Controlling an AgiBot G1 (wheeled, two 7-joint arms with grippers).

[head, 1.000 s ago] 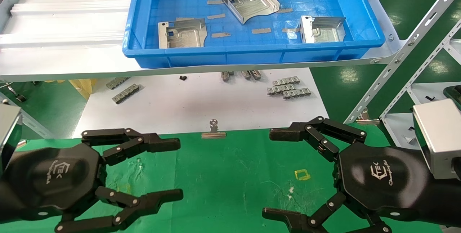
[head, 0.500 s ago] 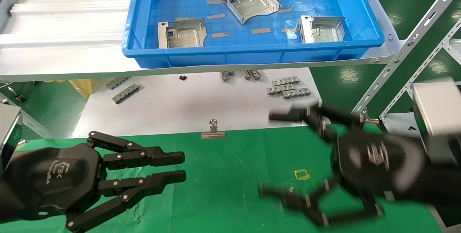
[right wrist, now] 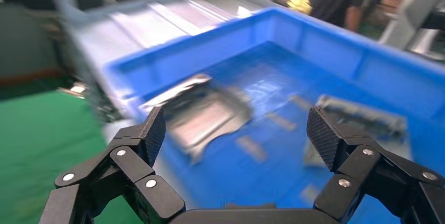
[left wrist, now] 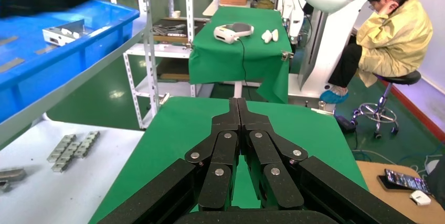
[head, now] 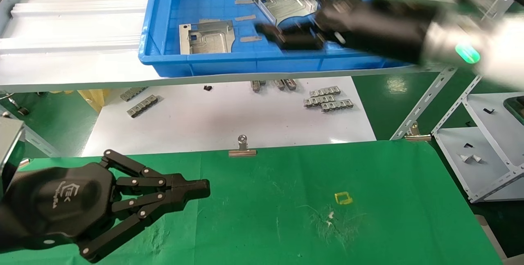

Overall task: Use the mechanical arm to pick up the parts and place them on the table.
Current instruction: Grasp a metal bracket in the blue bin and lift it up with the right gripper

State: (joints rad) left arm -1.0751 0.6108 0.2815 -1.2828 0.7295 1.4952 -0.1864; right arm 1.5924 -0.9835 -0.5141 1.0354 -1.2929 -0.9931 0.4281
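At the near left corner of the green table [head: 286,183], the left gripper [head: 202,188] rests low over the cloth, its black fingers [left wrist: 237,109] pressed together and holding nothing, a closure its own wrist camera shows tip to tip. A small yellow square outline [head: 343,198] marks the cloth toward the near right, and a silver binder clip [head: 242,147] pins the table's far edge at mid-width. Beyond that edge lies a white sheet [head: 229,113] scattered with grey toothed clip strips [head: 327,99]. Farther still, on a raised shelf, sits the blue tray [head: 254,62], where the parts remain: one silver plate [head: 207,37] at the tray's near left, a second plate [head: 278,1] toward its far middle. The right gripper [head: 301,13], blurred in the head view, reaches in over the tray from the right, hanging above that second plate and screening the tray's right end from the head camera. The right wrist camera fills in what the head view smears: its fingers [right wrist: 152,129] are spread wide and empty, with a plate [right wrist: 202,114] on the blue floor between them and another part [right wrist: 362,119] lying farther off.
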